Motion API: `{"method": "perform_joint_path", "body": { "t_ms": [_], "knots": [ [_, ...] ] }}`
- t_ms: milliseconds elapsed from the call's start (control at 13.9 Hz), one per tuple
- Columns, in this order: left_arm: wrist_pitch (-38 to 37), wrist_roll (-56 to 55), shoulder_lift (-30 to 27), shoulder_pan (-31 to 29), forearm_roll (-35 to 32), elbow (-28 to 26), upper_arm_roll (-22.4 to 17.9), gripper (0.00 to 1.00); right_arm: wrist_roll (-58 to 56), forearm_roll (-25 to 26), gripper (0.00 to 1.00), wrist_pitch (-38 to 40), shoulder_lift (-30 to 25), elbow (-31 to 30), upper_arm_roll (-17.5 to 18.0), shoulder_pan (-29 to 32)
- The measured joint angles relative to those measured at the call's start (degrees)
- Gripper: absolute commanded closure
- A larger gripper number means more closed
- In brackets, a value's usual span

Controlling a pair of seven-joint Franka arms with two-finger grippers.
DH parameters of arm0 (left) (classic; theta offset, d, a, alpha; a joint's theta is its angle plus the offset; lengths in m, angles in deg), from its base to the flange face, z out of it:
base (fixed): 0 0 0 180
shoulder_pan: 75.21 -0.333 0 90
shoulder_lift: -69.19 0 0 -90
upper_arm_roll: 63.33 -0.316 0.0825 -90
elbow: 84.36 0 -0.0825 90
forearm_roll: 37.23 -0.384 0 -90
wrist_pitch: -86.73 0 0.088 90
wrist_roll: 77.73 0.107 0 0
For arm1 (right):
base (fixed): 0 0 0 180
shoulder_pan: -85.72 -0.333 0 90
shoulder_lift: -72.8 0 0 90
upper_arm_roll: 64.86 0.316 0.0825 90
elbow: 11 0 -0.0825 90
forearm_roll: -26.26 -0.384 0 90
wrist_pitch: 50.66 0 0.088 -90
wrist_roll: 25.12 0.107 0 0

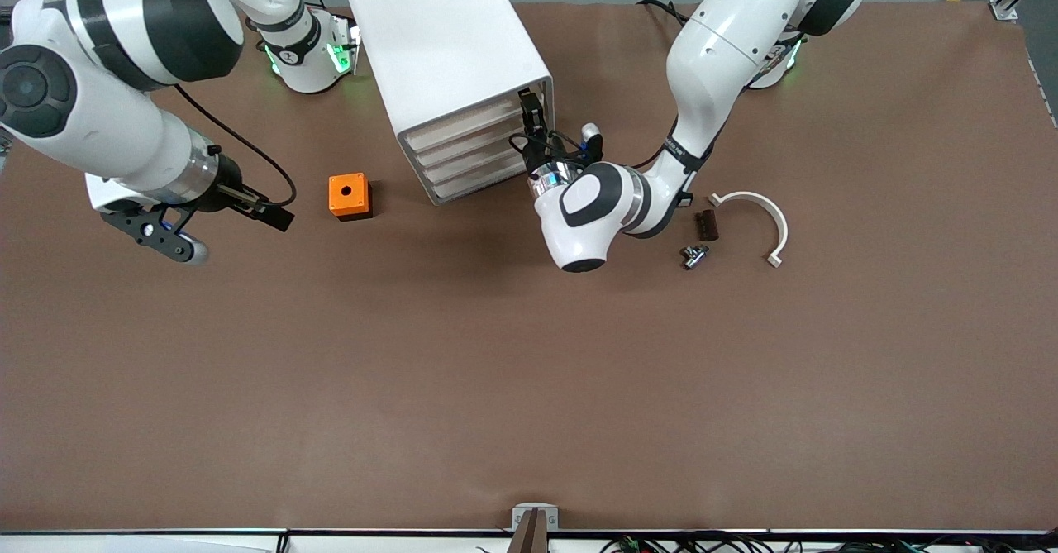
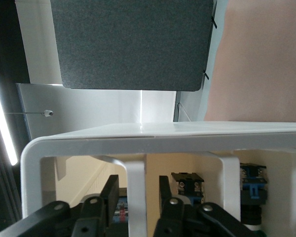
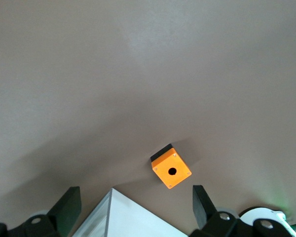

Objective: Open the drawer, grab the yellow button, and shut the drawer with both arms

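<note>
On the brown table (image 1: 496,388), a white cabinet (image 1: 446,49) stands.

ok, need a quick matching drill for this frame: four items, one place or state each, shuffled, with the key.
Items
1. left gripper
2. right gripper
3. orange cube
4. curved white bracket

Places or states
A. on the table toward the left arm's end, beside a small dark block
B. at the top drawer's handle, jaws either side of it
C. on the table beside the cabinet, toward the right arm's end
D. open, hanging over bare table

Pairs: 1-B, 2-D, 3-C, 4-A
</note>
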Motion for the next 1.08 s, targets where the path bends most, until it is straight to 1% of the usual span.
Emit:
{"method": "perform_joint_path", "body": {
  "t_ms": [144, 288, 577, 793, 1082],
  "knots": [
    [0.0, 0.0, 0.1, 0.2, 0.0, 0.0, 0.0, 0.86, 4.7, 0.0, 0.00, -1.6, 0.2, -0.1, 0.1, -3.4],
    [0.0, 0.0, 0.2, 0.2, 0.0, 0.0, 0.0, 0.91, 8.3, 0.0, 0.00, -3.8, 0.6, -0.7, 0.1, -6.4],
    [0.0, 0.0, 0.2, 0.2, 0.0, 0.0, -0.1, 0.92, 14.7, -0.5, 0.00, -6.5, 1.4, -0.8, 0.1, -10.0],
    [0.0, 0.0, 0.2, 0.0, 0.1, 0.0, -0.3, 0.92, 19.4, -1.1, 0.00, -7.1, 1.5, -0.8, 0.1, -12.6],
    [0.3, 0.0, 0.3, -3.0, 1.6, 0.0, -0.9, 0.91, 27.1, -1.2, 0.00, -7.7, 2.2, -0.8, 0.2, -16.7]
  ]
}}
